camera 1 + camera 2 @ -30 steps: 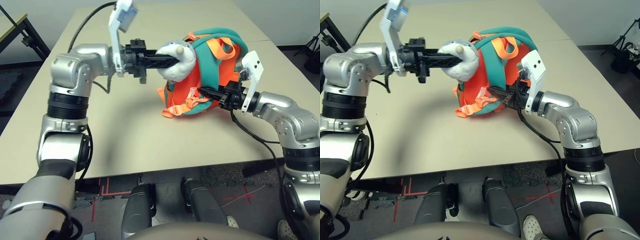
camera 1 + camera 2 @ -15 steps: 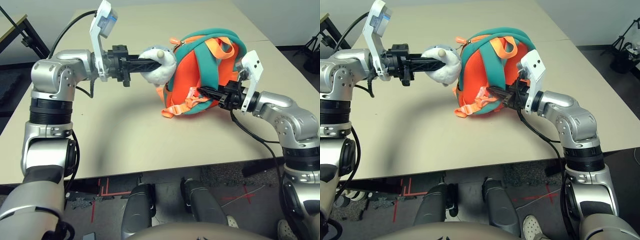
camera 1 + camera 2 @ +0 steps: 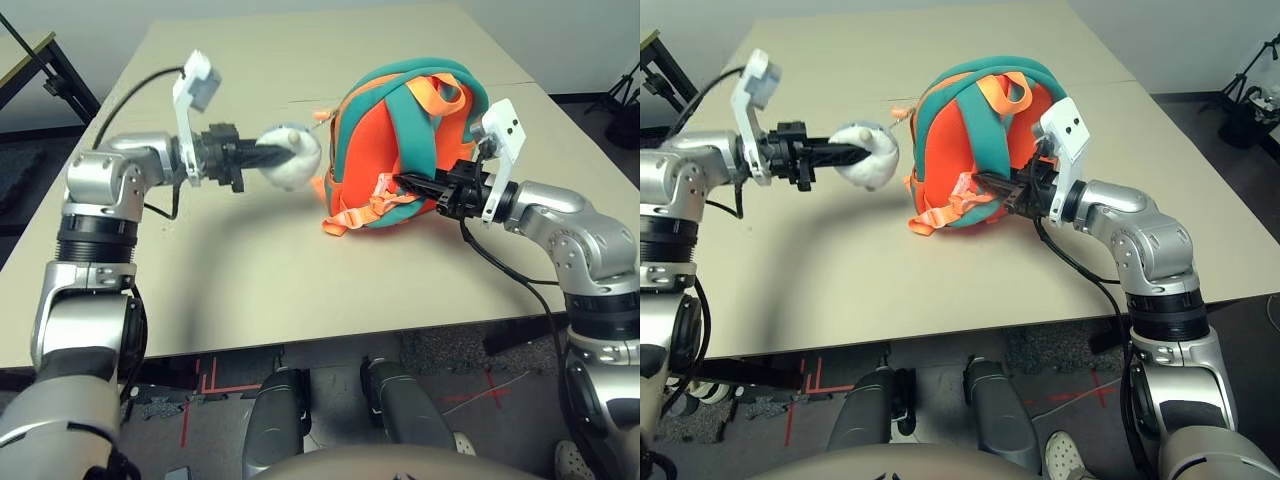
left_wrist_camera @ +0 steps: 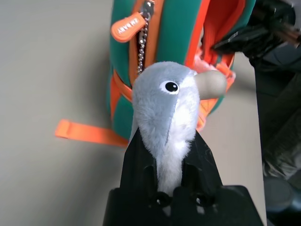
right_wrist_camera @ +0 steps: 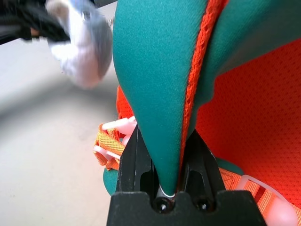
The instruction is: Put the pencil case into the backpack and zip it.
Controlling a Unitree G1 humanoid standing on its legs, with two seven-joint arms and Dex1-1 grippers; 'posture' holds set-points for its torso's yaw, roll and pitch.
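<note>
Backpack point(image 3: 370, 150): teal with orange panels, on desk point(image 3: 270, 290). Left claw point(image 4: 169, 160) pinches grey-white plush bird point(image 4: 164, 103) beside it; right claw point(image 5: 171, 165) pinches its teal shoulder strap point(image 5: 160, 84).

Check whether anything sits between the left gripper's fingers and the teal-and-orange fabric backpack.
Yes: the grey-white plush bird toy is clamped between the left gripper's fingers, at their tips, on the side facing the teal-and-orange fabric backpack. Between toy and backpack, only a thin chain is visible, no other obstacle.
</note>
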